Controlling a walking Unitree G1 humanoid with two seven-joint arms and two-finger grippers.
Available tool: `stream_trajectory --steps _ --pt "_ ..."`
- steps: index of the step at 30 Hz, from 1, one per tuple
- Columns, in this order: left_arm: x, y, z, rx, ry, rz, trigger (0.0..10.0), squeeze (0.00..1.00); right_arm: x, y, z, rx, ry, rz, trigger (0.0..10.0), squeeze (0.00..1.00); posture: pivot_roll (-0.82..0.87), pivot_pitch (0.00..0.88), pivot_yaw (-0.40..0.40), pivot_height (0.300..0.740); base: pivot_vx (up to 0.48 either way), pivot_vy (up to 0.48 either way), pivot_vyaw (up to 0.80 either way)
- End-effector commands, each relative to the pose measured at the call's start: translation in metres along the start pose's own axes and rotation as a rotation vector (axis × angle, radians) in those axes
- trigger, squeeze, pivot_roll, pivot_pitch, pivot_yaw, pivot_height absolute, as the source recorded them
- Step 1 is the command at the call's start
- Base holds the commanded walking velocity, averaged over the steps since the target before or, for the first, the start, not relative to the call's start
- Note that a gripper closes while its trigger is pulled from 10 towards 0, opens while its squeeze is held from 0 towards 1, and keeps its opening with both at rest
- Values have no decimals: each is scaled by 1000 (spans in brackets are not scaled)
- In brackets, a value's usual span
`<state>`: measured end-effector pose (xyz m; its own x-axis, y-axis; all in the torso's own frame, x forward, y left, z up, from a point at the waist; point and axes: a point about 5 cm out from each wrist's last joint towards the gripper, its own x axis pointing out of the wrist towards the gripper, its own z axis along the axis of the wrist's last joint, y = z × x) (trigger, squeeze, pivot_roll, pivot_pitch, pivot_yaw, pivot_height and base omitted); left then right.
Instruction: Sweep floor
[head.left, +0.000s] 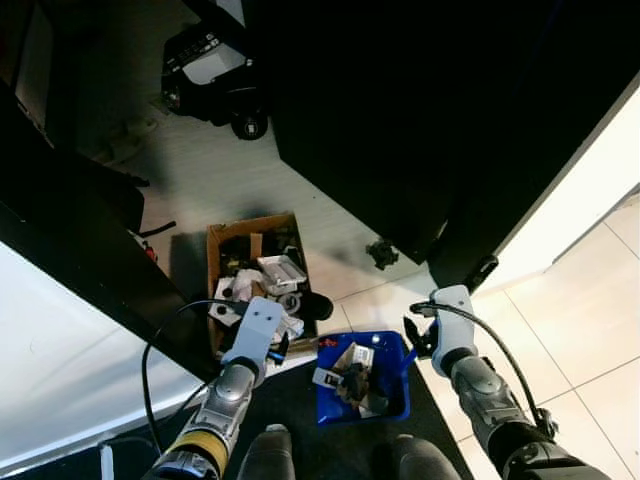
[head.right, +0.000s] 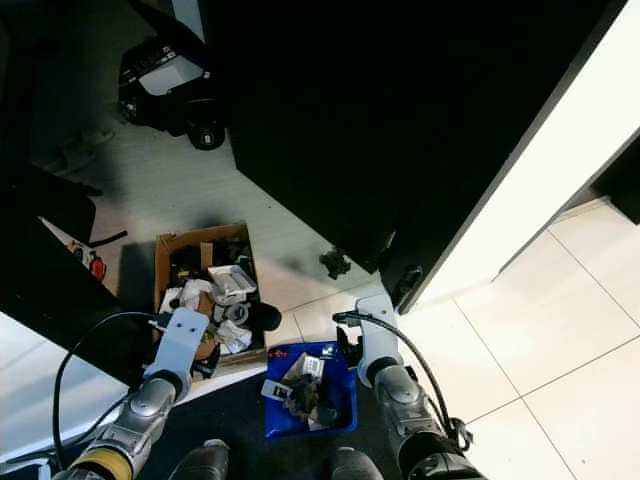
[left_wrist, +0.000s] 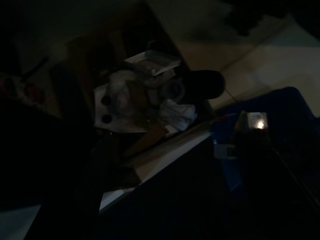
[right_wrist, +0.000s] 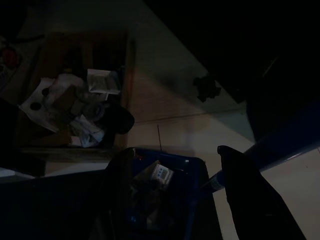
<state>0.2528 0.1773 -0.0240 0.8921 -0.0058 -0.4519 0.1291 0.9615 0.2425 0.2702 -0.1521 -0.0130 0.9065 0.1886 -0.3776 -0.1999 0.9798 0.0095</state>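
Left eye view: blue dustpan full of scraps sits low between the two arms, directly in front of the robot's feet. Cardboard box of rubbish lies on the floor just ahead and to the left of the pan, touching or nearly touching its left corner.

Right gripper sits at the pan's right edge. Right wrist view shows one black finger beside a blue handle that runs away from the pan; the gripper stands open, with that handle passing behind the finger.

Left gripper hovers over the near edge of the box. Finger spread: cannot tell; nothing seen in its hold.

Key relation: the box lies left-forward of the pan, on the left arm's side. Judgement: emptying calls for carrying the pan leftward over the box opening.

Small dark debris rests on the floor ahead of the pan, unswept.
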Motion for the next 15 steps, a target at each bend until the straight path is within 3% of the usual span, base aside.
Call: stream_trajectory --steps 1,8,12,15 --pt "-4 1 -10 -21 30 18 10000 0 -4 0 -7 30 7 -11 10000 0 -66 59 19 740 0 0 0" --pt "-6 1 -13 -32 31 22 10000 0 -6 1 -10 90 18 27 10000 0 -42 69 -3 740 0 0 0" --pt "-8 7 -16 -79 38 89 10000 0 -7 2 -12 70 20 28 10000 0 -30 67 -2 740 0 0 0" --pt "-9 11 -20 -106 55 129 10000 0 -9 0 -15 118 22 12 10000 0 -27 88 -5 740 0 0 0"
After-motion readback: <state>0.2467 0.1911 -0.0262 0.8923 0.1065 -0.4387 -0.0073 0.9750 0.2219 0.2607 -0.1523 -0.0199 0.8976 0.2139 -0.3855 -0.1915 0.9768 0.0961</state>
